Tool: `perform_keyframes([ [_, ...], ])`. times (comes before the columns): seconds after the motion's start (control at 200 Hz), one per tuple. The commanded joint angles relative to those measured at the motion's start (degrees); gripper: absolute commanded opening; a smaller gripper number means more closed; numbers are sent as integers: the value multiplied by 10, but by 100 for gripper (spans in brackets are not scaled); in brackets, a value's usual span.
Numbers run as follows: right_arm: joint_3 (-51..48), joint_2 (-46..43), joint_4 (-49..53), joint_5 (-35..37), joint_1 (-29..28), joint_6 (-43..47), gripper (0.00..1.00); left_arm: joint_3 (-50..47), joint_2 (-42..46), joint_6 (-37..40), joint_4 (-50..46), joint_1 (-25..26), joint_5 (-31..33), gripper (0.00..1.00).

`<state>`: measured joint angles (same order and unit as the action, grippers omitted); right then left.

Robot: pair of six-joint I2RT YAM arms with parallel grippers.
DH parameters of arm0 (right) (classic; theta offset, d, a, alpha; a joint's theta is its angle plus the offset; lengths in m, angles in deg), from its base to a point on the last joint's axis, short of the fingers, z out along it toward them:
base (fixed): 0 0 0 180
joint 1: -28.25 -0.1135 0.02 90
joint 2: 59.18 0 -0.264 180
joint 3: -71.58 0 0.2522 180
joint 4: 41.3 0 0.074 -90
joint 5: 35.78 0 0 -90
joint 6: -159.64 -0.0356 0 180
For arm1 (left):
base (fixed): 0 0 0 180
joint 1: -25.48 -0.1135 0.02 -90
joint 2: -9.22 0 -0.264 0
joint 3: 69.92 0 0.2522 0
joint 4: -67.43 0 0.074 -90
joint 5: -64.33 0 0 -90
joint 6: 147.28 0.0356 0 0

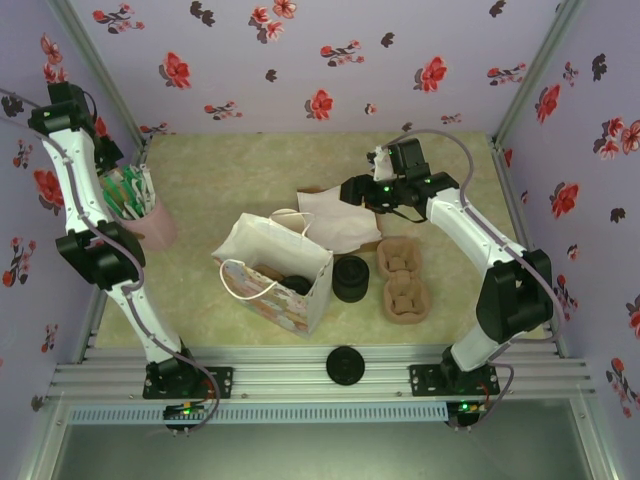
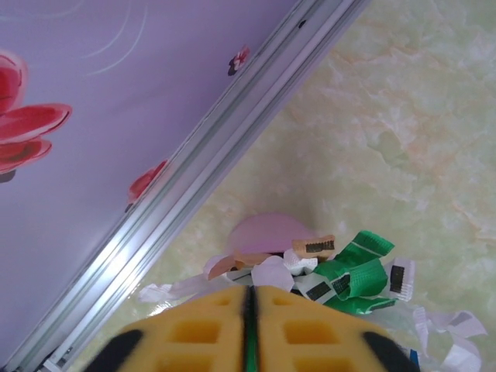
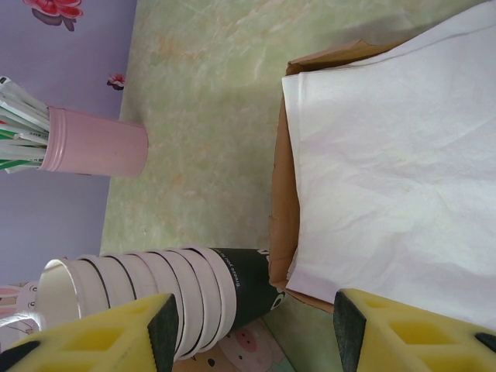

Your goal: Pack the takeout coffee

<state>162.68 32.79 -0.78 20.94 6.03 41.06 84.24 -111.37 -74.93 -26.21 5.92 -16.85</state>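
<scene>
1. Yellow foam pads of the left gripper (image 2: 249, 298) are pressed together with nothing seen between them. The gripper is held at the far left, over the pink plastic cup (image 1: 152, 226) of green and white paper packets (image 1: 128, 190), and is judged to have no part in the packing for now.
2. The takeout coffee (image 1: 350, 278), a small dark-walled paper cup under a round black plastic lid, stands on the table. It is just right of the white printed paper bag (image 1: 268, 300) and just left of the carrier. It is not held, so the approach to it is judged to be the step in hand.
3. The right gripper (image 3: 256, 329) is about half open and empty. It is held over the white paper napkins (image 1: 335, 222) on the brown cardboard sheet (image 3: 280, 194), farther back than the coffee.
4. For the next move, the open jaws would have to be brought forward and down around the cup wall below the lid and closed gently. The cup would then be kept upright, lifted over the bag's rim and lowered through its open mouth.
5. Counted left to right:
   - one pink cup
   - one bag
   - one stack of lidless cream-rimmed cups (image 3: 170, 298), beside the bag's print, nested too tightly for its cups to be counted
   - one coffee
   - one short black stack of lids (image 1: 345, 365) at the near rail
   - one napkin pile on one cardboard sheet
   - one brown moulded-pulp carrier (image 1: 400, 258) (image 1: 407, 298)
</scene>
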Motion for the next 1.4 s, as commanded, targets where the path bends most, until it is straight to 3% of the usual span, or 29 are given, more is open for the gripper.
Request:
perform_keyframes([
  [0.0,14,1,-9,-12,4,2,57,6,32,5,-24,1,10,6],
  [0.275,13,1,-10,-12,4,2,57,-10,82,0,-35,9,13,0],
  [0.315,12,1,-12,-13,4,2,57,-14,88,-5,-36,10,13,10],
  [0.4,11,2,-13,-13,4,1,57,-37,103,-21,-29,14,10,47],
  [0.465,11,3,-15,-14,4,0,57,-51,106,-33,-25,17,1,57],
  [0.74,9,4,-13,-11,4,3,57,-9,54,-96,-50,16,8,57],
  [1.05,8,6,-13,-11,4,4,57,-13,30,-109,-49,8,49,61],
  [1.395,7,10,-16,-14,4,2,57,-28,16,-107,-37,-1,65,54],
])
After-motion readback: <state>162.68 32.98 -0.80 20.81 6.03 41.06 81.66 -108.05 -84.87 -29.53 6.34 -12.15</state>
